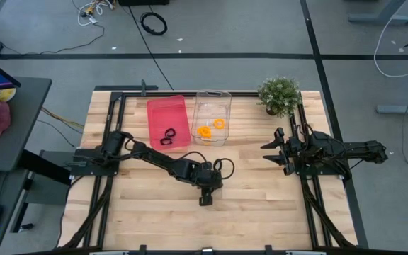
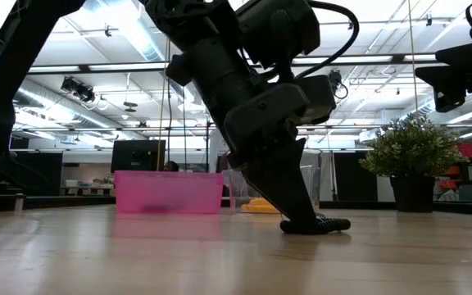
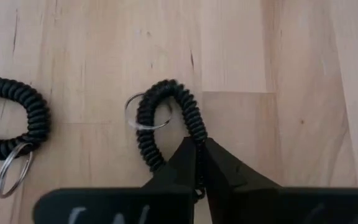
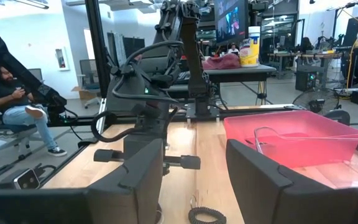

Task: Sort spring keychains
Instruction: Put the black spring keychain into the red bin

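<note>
Down on the wooden counter [image 1: 261,212], the left tool [image 3: 199,163] is pinched tight on a black spring keychain [image 3: 166,121] lying in front of the pink bin [image 1: 168,122] and clear bin [image 1: 212,116], while the right tool [image 1: 275,154] waits open beside the plant [image 1: 279,94].

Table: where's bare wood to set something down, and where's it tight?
Free: the near strip in front of the left gripper, and the stretch between it and the right gripper. Tight: the back edge, where the pink bin, clear bin and plant stand, and around the black keychains at the left gripper.
</note>
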